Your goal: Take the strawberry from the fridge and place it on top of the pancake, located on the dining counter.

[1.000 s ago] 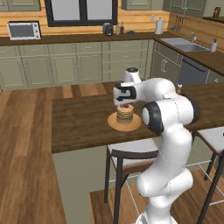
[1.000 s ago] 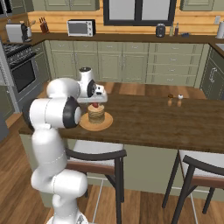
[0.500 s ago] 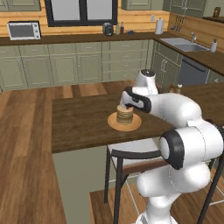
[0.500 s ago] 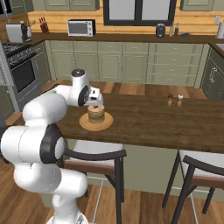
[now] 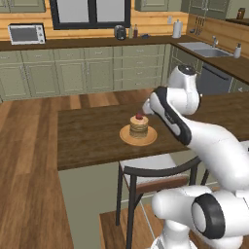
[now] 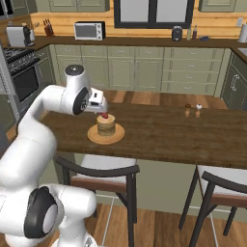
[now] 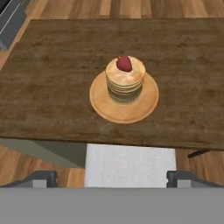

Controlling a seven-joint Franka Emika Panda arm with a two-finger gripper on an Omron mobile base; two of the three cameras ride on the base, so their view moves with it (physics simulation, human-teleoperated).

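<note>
The strawberry point(image 7: 124, 64), a small dark red lump, lies on top of the pancake point(image 7: 125, 81), a short tan stack on a round wooden plate point(image 7: 99, 104). The plate rests on the dark brown dining counter point(image 7: 48, 83). My gripper point(image 7: 111, 178) is open with nothing between its fingertips point(image 7: 43, 177), and it hangs above and back from the stack, over the counter's near edge. From the right base view the gripper point(image 6: 100, 106) is up and to the left of the strawberry point(image 6: 104, 116). In the left base view the strawberry point(image 5: 139, 116) tops the pancake point(image 5: 139, 126). The fridge is out of view.
A stool with a white seat point(image 7: 129, 165) stands under the counter edge below the plate, and another stool point(image 6: 226, 188) is to the right. Two small shakers point(image 6: 193, 111) sit further along the counter. Green cabinets and a stove point(image 6: 24, 79) line the back.
My gripper has drawn up and back from the pancake stack while the arm folded round. The strawberry stays on top of the stack.
</note>
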